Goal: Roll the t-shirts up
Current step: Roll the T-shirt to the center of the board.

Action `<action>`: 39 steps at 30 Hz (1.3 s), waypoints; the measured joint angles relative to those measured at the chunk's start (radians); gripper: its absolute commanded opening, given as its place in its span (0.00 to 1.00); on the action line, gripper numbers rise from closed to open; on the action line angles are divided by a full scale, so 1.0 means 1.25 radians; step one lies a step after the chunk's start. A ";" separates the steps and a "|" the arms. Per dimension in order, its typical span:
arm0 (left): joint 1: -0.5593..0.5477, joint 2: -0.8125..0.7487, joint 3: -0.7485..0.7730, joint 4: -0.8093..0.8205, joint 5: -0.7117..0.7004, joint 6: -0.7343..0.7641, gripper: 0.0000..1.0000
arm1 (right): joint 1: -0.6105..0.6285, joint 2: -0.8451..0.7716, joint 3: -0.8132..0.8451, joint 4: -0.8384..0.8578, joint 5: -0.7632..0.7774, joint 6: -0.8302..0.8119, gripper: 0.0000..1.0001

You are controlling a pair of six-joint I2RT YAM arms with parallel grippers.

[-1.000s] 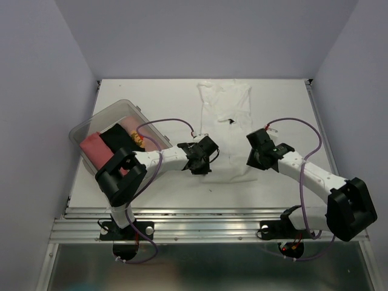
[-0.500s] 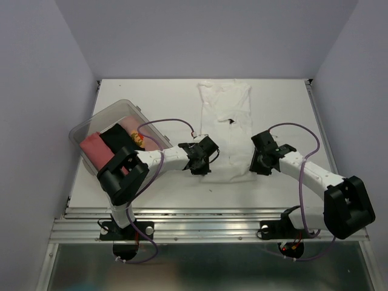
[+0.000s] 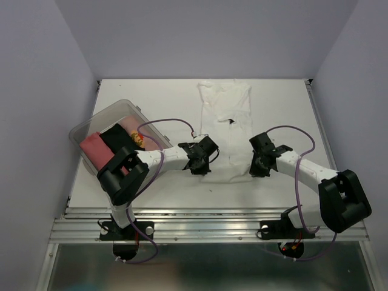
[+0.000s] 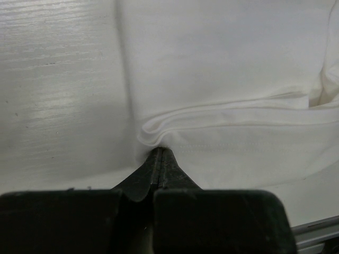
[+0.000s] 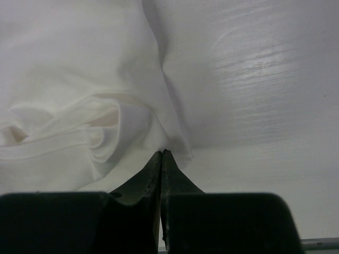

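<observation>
My left gripper has its fingers pressed flat together. A puckered bit of hem of the plain white t-shirt of soft cloth bunches right at their tips, so I read it as pinching the near left corner. The right gripper is likewise closed to a thin line. The shirt's near right edge runs straight into the tips, with a loose curl of fabric gathered just to its left. I take that as a pinch too, though the contact there is slimmer.

From above, the left gripper and right gripper sit at the two near corners of the shirt. It lies as a long narrow strip running away from the arm bases on the pale wooden table. Its small dark neck label shows about halfway up the strip.

Over to the left, well apart, the clear plastic tub holds the salmon-pink shirt, the black shirt and the red and yellow print one, all already rolled up.

In my judgement I'm at the very start of the roll on this shirt: the hem is caught, but no full turn is made yet. Next I need to lift both corners a little and carry them over, away from me, at the same pace. That should lay the hem down onto the strip as a tight, straight first turn. If one side leads, the roll will come out skewed, and the right pinch looks like the one that could slip.
</observation>
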 measured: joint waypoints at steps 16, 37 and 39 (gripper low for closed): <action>0.011 0.000 0.000 0.000 0.003 0.000 0.00 | 0.000 -0.127 -0.028 -0.081 0.034 0.140 0.01; 0.013 -0.031 0.044 -0.022 0.007 0.051 0.00 | 0.008 -0.158 0.012 -0.099 -0.019 0.115 0.15; 0.010 -0.047 0.062 -0.020 0.013 0.054 0.00 | 0.018 -0.148 0.026 -0.080 -0.030 0.110 0.11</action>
